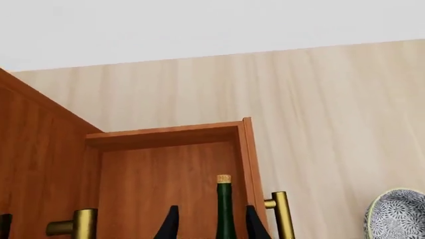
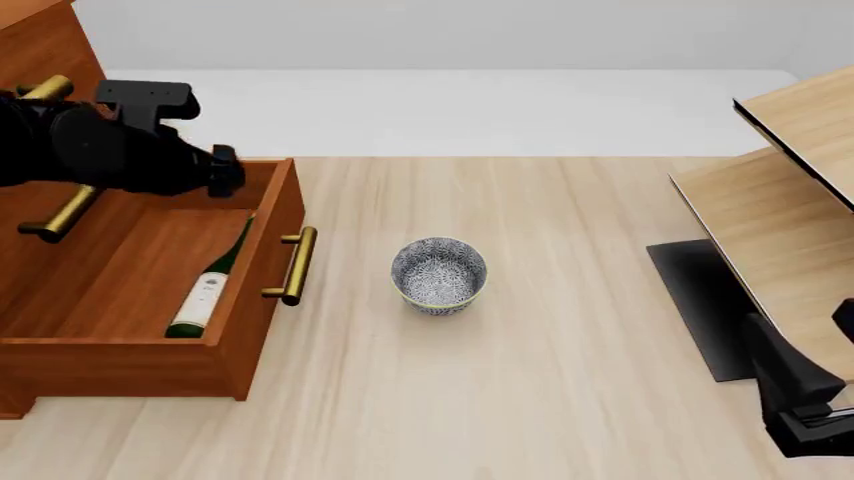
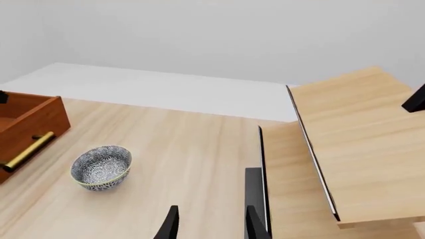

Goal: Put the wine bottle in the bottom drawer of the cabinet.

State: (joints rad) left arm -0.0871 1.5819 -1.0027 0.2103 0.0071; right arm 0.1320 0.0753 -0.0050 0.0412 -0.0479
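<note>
wine bottle (image 2: pixel 214 282) lies on its side inside the open bottom drawer (image 2: pixel 254 330) of the cabinet (image 2: pixel 40 45), neck toward the back, label end toward the front, near the drawer's front wall side. left gripper (image 1: pixel 211 224) hovers over the drawer's back end; in the left wrist view its fingers are spread with the bottle neck seen between them, not pinched, so it reads as open and holding nothing. right gripper (image 3: pixel 211 226) is parked low near the pale shelf unit (image 2: pixel 787 220), fingers apart, empty. patterned bowl (image 2: pixel 438 273) sits on the table (image 2: pixel 561 380) just beyond the brass handle (image 2: pixel 296 265).

placement looks done; drawer is not yet shut. risks: left arm pulling out could clip the drawer's rim or nudge the neck and roll the bottle. if the drawer gets pushed shut, the loose bottle can slide and knock the walls.
</note>
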